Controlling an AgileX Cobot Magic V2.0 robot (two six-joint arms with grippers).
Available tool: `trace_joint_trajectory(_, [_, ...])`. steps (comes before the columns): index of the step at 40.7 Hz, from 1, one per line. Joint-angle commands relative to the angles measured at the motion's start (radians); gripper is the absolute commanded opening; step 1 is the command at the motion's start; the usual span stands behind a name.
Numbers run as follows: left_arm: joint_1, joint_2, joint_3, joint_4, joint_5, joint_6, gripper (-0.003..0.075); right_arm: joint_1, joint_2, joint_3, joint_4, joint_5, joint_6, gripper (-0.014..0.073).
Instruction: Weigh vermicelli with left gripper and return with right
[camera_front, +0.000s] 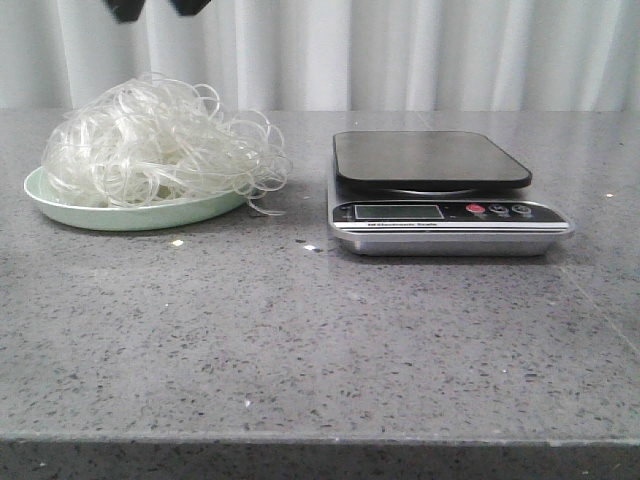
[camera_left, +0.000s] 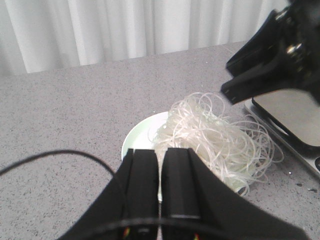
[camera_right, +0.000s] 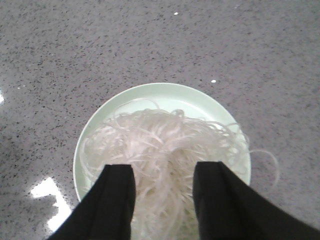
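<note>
The vermicelli (camera_front: 150, 145) is a loose whitish tangle heaped on a pale green plate (camera_front: 130, 215) at the table's left. My right gripper (camera_right: 162, 167) hangs open straight above the heap (camera_right: 160, 135), well clear of it, with nothing held. In the front view only its two black fingertips (camera_front: 125, 8) show, at the top edge. My left gripper (camera_left: 160, 150) is shut and empty, raised off to one side of the plate (camera_left: 142, 130) and the vermicelli (camera_left: 215, 140). The right gripper (camera_left: 226, 77) also shows in the left wrist view, above the noodles.
A digital kitchen scale (camera_front: 430, 160) with a dark platform stands to the right of the plate, nothing on it; it also shows in the left wrist view as the scale (camera_left: 290, 115). White curtains hang behind the grey speckled table (camera_front: 320, 340). A few noodle crumbs (camera_front: 177, 242) lie near the plate.
</note>
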Motion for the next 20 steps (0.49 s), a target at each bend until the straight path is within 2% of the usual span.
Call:
trace_joint_trajectory(1, [0.000,-0.001,-0.027,-0.014,-0.083,-0.010,0.0137,-0.043,-0.099,-0.036,-0.002,-0.020,-0.011,0.0312])
trace_joint_trajectory(7, [0.000,-0.001,-0.027,-0.014,-0.083,-0.010,0.0137,-0.118,-0.161,-0.036,-0.002,0.012,-0.011,0.0139])
trace_joint_trajectory(20, [0.000,-0.001,-0.027,-0.014,-0.083,-0.010,0.0137,-0.322,-0.261,-0.032,-0.002,0.095,-0.011,0.0151])
